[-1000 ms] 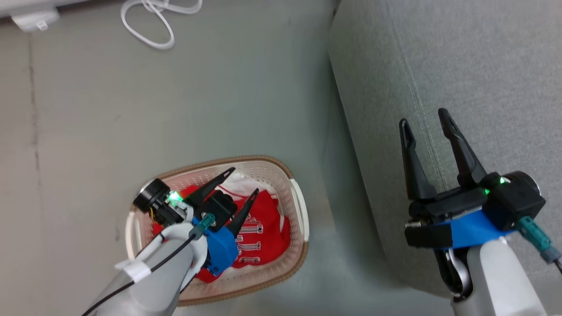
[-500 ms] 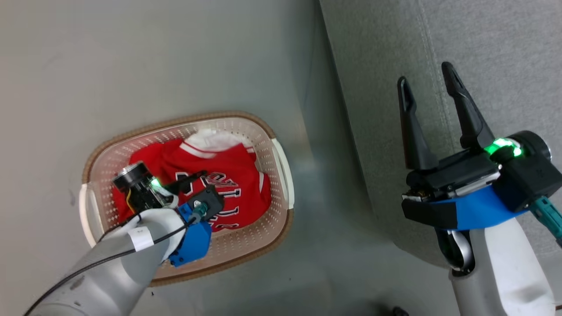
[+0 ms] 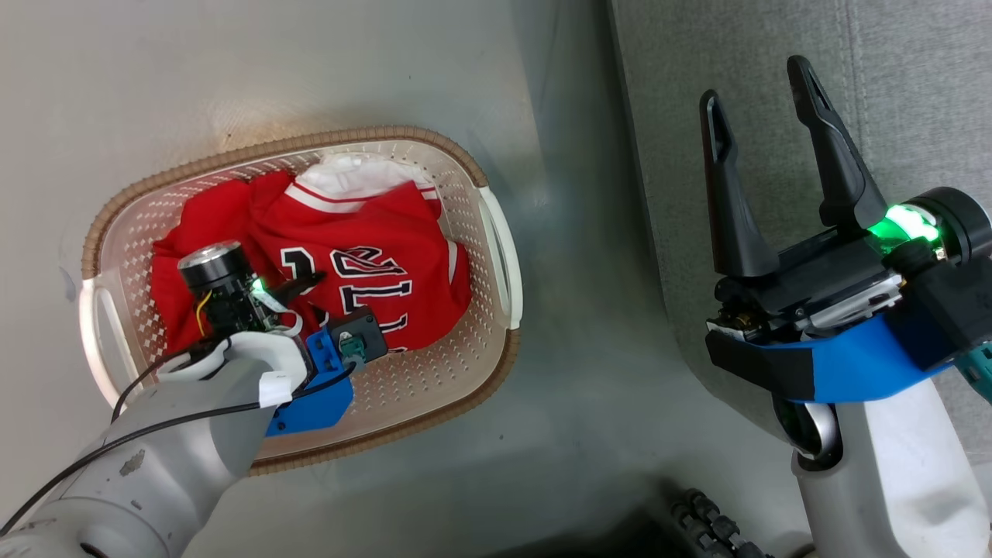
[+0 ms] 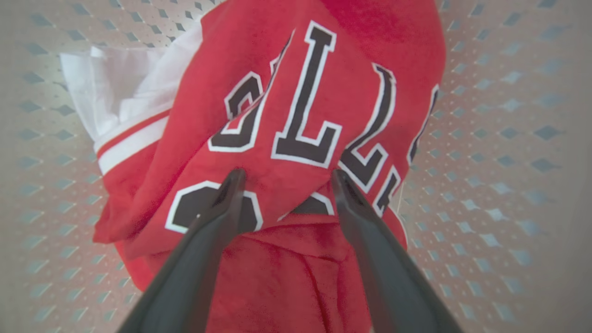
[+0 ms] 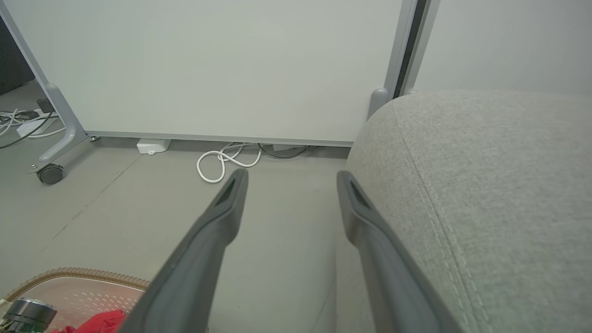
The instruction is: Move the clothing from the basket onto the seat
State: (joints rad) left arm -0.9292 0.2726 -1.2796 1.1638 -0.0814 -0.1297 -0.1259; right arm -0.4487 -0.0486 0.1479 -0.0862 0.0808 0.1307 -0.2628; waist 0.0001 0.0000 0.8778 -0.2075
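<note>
The cream basket (image 3: pixel 497 256) with its brown rim stands on the floor left of the grey seat (image 3: pixel 914 93). In it lie the red clothing items: a jersey with black-and-white lettering (image 3: pixel 380 267) on top and a second red garment (image 3: pixel 190 236) to its left. My left gripper (image 3: pixel 314 283) reaches down into the basket. In the left wrist view it (image 4: pixel 287 175) is open, both tips just above the lettered jersey (image 4: pixel 305 101). My right gripper (image 3: pixel 763 77) hangs open and empty over the seat's edge (image 5: pixel 467 208).
A white cable (image 5: pixel 225 162) lies coiled on the floor by a white panel (image 5: pixel 208 64) with a caster foot (image 5: pixel 50 174). The robot's own dark base (image 3: pixel 713 527) shows at the bottom. Bare floor (image 3: pixel 573 387) separates basket and seat.
The head camera has shifted, so the basket sits higher in view. My left gripper has dropped from above the basket down to just above the lettered jersey. The right gripper has stayed open.
</note>
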